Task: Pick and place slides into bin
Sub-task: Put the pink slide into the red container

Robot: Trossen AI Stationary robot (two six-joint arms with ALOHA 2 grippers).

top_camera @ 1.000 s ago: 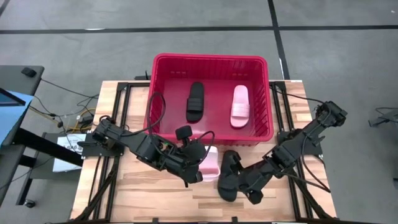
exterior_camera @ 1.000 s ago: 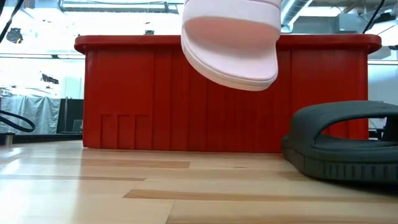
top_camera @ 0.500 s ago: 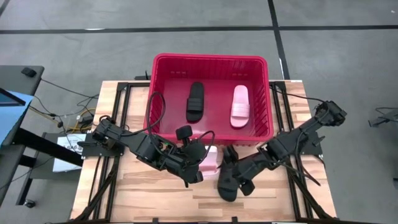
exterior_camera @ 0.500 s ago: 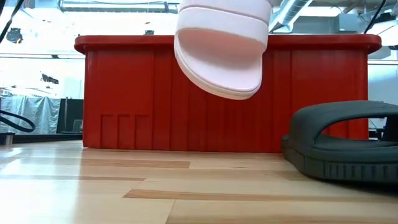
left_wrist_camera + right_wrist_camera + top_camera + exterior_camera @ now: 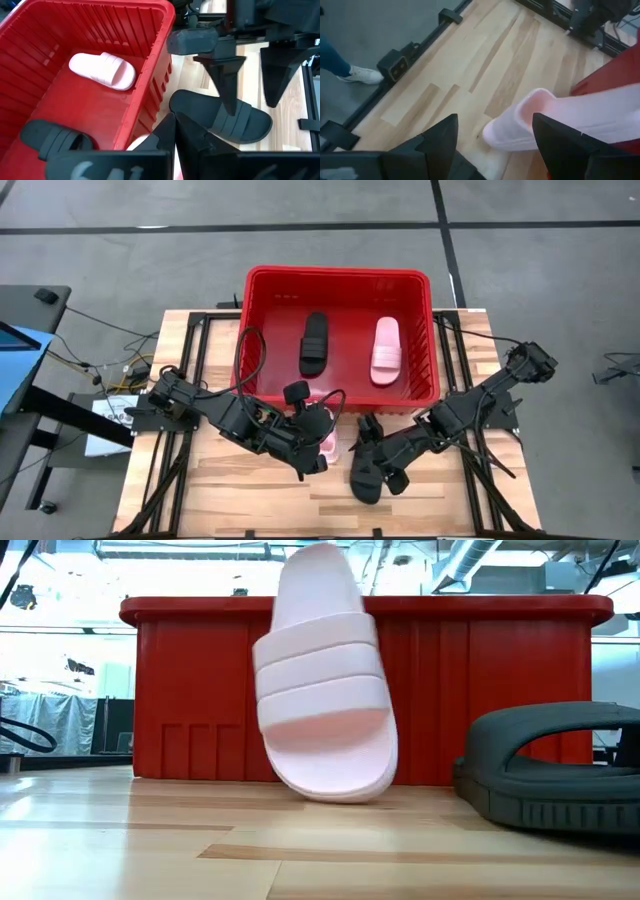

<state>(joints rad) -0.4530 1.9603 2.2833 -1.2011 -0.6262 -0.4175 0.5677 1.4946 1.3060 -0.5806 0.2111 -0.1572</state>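
Slides: black slide flat on counter, near front edge, long axis front-to-back, slightly slanted; we cannot tell toe end. Right claw sits over it, nearer arm, fingers spread wide, nothing gripped. Pink slide stands tipped on end just before bin front wall, long axis near vertical, strap facing counter front. Left claw right at it; we cannot tell grip. Farther: two slides lie in bin, lengthwise front-to-back.

The red bin holds one black slide and one pink slide; outside it, another pink slide stands nearly upright (toe down) beside a flat black slide.
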